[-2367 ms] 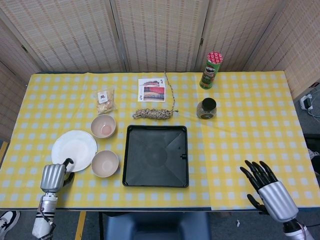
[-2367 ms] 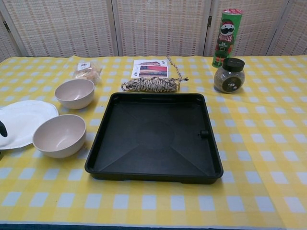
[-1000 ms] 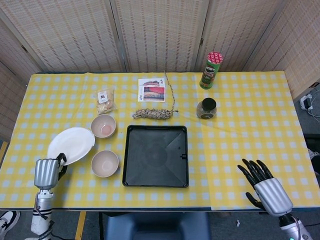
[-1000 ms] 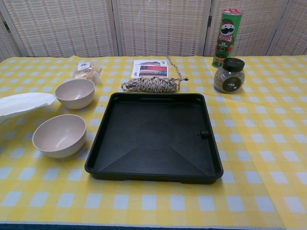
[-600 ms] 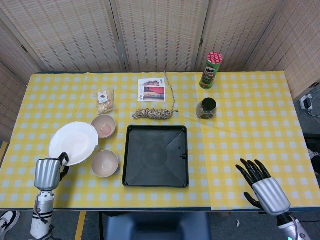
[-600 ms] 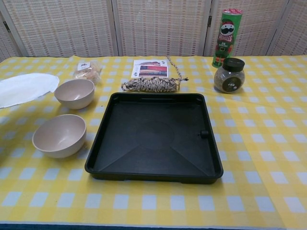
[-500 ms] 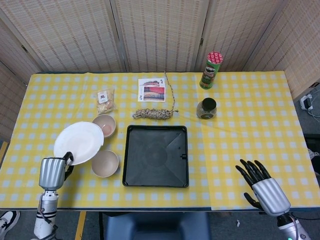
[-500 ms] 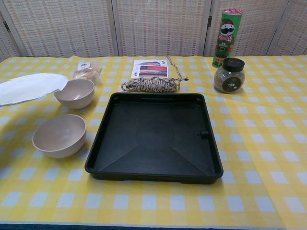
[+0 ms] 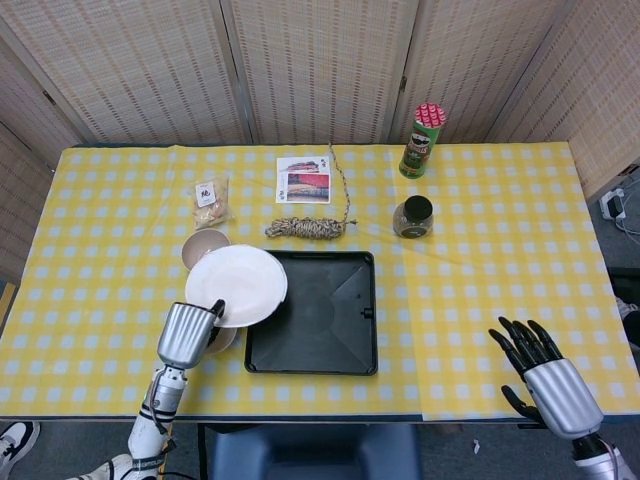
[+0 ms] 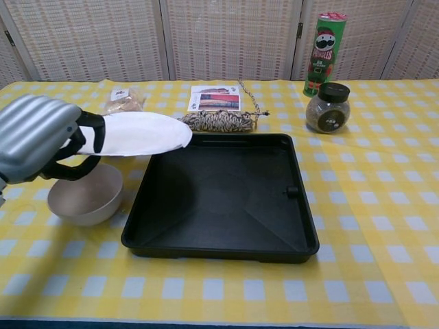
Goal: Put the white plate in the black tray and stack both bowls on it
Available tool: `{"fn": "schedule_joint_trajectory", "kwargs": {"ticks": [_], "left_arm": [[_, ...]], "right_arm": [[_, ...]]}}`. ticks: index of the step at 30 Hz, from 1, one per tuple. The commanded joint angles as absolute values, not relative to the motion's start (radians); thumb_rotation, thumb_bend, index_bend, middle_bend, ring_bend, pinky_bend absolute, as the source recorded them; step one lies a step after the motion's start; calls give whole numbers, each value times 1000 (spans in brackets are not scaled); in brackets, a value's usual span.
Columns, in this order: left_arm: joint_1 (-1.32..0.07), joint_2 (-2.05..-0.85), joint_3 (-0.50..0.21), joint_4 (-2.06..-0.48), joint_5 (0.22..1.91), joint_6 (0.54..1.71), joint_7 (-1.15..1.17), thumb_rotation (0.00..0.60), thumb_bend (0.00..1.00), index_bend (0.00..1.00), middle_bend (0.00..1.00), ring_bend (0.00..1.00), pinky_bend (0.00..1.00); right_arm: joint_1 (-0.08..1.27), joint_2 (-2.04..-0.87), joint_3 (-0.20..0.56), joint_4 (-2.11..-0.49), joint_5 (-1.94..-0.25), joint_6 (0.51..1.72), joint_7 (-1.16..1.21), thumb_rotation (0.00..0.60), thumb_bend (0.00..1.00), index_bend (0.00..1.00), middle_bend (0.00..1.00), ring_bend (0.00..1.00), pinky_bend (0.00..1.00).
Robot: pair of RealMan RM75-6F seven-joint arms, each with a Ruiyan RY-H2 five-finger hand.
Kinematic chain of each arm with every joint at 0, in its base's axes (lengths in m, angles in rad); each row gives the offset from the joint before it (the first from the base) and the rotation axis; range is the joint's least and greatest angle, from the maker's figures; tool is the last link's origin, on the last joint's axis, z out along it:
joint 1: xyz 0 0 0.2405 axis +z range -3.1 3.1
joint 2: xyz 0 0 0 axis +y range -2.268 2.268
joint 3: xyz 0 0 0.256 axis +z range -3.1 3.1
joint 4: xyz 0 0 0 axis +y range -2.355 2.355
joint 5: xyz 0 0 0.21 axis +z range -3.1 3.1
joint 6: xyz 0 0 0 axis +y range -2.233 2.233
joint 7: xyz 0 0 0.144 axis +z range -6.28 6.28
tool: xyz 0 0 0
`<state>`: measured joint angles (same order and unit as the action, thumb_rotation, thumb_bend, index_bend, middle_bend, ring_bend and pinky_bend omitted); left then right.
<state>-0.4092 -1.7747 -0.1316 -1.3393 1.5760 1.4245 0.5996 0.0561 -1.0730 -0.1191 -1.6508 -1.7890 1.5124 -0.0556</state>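
white plate point(image 10: 137, 133) in left robot hand point(image 10: 38, 139)'s grasp over black tray point(image 10: 226, 199), pringles can point(image 10: 323, 51) behind; right robot hand point(image 9: 545, 377) seemingly released

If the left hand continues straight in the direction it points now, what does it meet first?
The left hand points rightward, holding the white plate raised. Next in that line is the black tray, probably passed above rather than struck; the height is unclear.

Staged indoor test setup, likely a lab or studio rather than a real home. Worktop point(image 9: 500, 250) covered in a yellow-and-white checked cloth, closed in behind by woven folding screens point(image 9: 320, 65). Household props laid out: Pringles can point(image 9: 422, 140), spice jar point(image 9: 413, 216), coiled rope point(image 9: 308, 228), snack bag point(image 9: 210, 199), printed card point(image 9: 304, 179). Power strip point(image 9: 612, 203) on the floor at right.
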Motion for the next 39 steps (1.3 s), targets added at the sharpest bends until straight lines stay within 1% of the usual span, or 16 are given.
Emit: {"fn": "schedule_joint_trajectory", "kwargs": {"ticks": [1,9,16,18,20,22,23,24,25,29,33,36,39], "left_arm": [[-447,-1826,-144,-1308,1563,1382,610,600,487,616,1000,1000,1000],[-510,-1936,-142,-1242,1547,1306,625,600,487,606,1000,1000,1000],[-539,-2005,-132,-1183,1543,1276,615,600,485,598,1000,1000,1000],[-542,-2017,-134,-1169,1535,1269,609,600,442,579,1000,1000,1000],[-544,-2021,-135,-1167,1522,1259,612,600,347,498,1000,1000,1000],[-544,-2018,-137,-1180,1510,1249,622,600,244,332,1000,1000,1000],[-545,-2016,-137,-1187,1508,1249,625,600,217,270,1000,1000,1000],[-547,-2013,-135,-1197,1513,1250,622,600,202,237,1000,1000,1000],[-549,-2009,-130,-1205,1520,1252,611,600,195,230,1000,1000,1000],[-552,-1991,-109,-1245,1545,1260,582,600,171,248,1000,1000,1000],[-542,-1947,-95,-1337,1549,1265,613,600,167,257,1000,1000,1000],[-528,-1901,-77,-1423,1542,1262,593,600,163,326,1000,1000,1000],[-519,-1874,-65,-1458,1552,1272,591,600,162,397,1000,1000,1000]], "right_arm": [[50,-1065,-116,-1644,-1777,1519,-35,600,369,0,0,0,0],[49,-1052,-104,-1641,-1735,1503,-3,600,369,0,0,0,0],[50,-1052,-104,-1640,-1724,1488,0,600,369,0,0,0,0],[49,-1053,-103,-1640,-1729,1492,-1,600,368,0,0,0,0],[48,-1053,-103,-1639,-1729,1493,0,600,369,0,0,0,0],[48,-1053,-102,-1638,-1727,1491,1,600,369,0,0,0,0],[48,-1053,-101,-1638,-1726,1490,2,600,369,0,0,0,0],[48,-1053,-101,-1639,-1725,1489,3,600,369,0,0,0,0],[48,-1053,-100,-1639,-1725,1490,3,600,369,0,0,0,0],[48,-1055,-96,-1639,-1719,1488,-3,600,368,0,0,0,0],[50,-1058,-89,-1641,-1708,1482,-11,600,368,0,0,0,0],[51,-1062,-88,-1642,-1706,1477,-17,600,368,0,0,0,0],[53,-1064,-88,-1645,-1707,1472,-24,600,368,0,0,0,0]]}}
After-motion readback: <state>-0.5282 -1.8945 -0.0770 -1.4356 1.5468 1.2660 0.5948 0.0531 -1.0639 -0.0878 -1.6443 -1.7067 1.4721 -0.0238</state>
